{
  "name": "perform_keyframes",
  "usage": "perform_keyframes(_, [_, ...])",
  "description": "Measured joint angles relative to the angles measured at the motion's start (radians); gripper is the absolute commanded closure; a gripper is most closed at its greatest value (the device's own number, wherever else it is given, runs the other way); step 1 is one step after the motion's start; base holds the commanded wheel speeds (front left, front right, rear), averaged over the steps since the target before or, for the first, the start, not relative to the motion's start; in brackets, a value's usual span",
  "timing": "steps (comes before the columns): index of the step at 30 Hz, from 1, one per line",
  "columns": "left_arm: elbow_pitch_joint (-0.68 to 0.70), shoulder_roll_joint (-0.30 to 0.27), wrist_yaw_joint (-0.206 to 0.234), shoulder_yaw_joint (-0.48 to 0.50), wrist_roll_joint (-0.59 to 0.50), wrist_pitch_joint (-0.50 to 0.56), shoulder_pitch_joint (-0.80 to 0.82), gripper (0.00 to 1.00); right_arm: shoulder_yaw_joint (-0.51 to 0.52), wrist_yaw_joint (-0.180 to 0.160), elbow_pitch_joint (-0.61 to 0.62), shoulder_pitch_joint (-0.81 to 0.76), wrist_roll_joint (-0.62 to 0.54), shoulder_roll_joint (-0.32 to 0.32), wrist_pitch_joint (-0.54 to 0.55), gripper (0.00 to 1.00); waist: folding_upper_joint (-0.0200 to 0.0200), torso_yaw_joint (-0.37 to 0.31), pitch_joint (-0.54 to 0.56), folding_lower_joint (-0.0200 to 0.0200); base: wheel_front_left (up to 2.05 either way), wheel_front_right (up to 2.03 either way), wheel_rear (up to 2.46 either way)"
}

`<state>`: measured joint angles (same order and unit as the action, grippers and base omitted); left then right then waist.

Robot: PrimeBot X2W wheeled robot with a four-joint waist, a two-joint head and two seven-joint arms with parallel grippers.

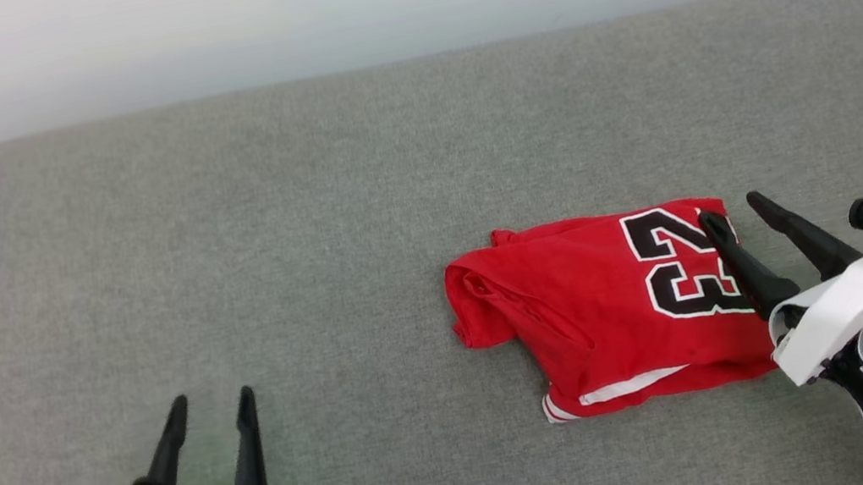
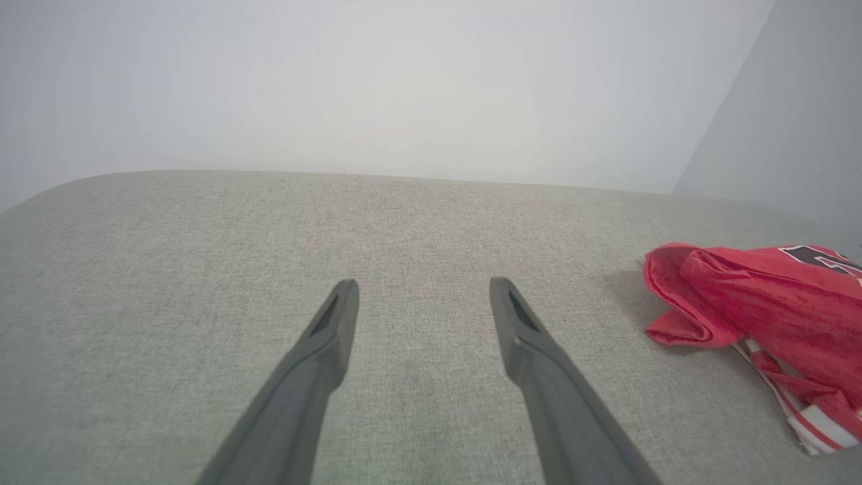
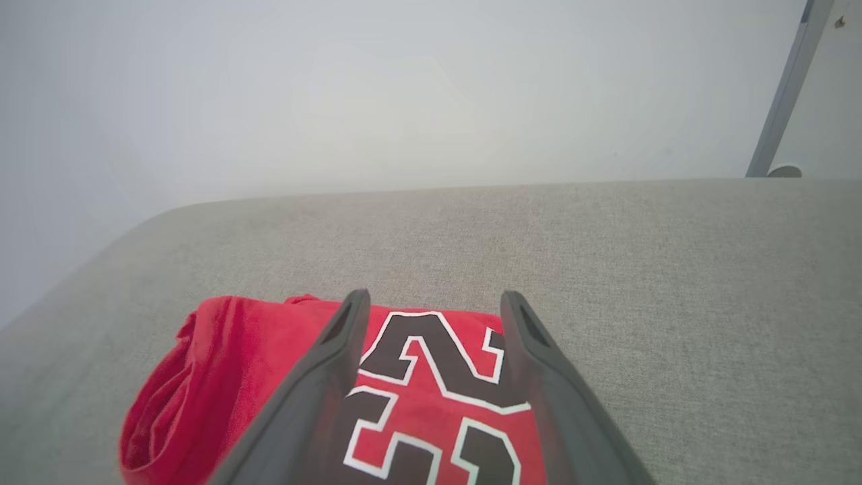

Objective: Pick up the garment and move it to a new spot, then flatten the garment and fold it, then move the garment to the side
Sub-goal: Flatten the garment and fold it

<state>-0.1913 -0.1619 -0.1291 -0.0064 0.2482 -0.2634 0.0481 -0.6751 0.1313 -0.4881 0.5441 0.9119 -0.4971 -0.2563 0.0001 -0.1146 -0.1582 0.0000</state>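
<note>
Right gripper (image 1: 730,206) is hanging at the lower right of the head view, jaws spread and gripping nothing, over the number on the garment (image 1: 604,311). That garment is lying folded in a compact bundle, right of centre on the grey surface (image 1: 223,222). Folding is looking finished; moving it aside is seemingly left. Left gripper (image 1: 212,395) is hovering spread, lower left.

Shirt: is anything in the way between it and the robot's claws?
Nothing visible is. The open right claw is right at the shirt's numbered end, reaching over the number. The open left claw is farther off, with just the bare grey surface between it and the shirt.
</note>
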Motion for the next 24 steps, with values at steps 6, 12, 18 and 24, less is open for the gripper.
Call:
perform_keyframes(6, [0.03,-0.001,0.0,0.024,0.001,0.0,-0.041,0.0,0.173,0.0,0.081,-0.094,-0.099,0.045,-0.005,0.0,0.0,0.003,0.04,0.0,0.0,0.0,0.0])
perform_keyframes(12, [0.072,-0.002,0.0,0.035,-0.005,0.0,-0.104,0.0,0.33,0.0,0.191,-0.256,-0.221,0.076,-0.005,0.0,0.0,0.033,0.067,0.0,0.0,0.0,0.0])
perform_keyframes(18, [0.122,-0.002,0.0,0.044,-0.015,0.0,-0.163,0.0,0.461,0.0,0.286,-0.395,-0.281,0.103,-0.005,0.0,0.0,0.06,0.086,0.0,0.0,0.0,0.0])
perform_keyframes(24, [0.208,0.02,0.0,0.084,-0.018,0.0,-0.26,0.0,0.553,0.0,0.377,-0.516,-0.32,0.119,-0.005,0.0,0.0,0.068,0.106,0.0,0.0,0.0,0.0])
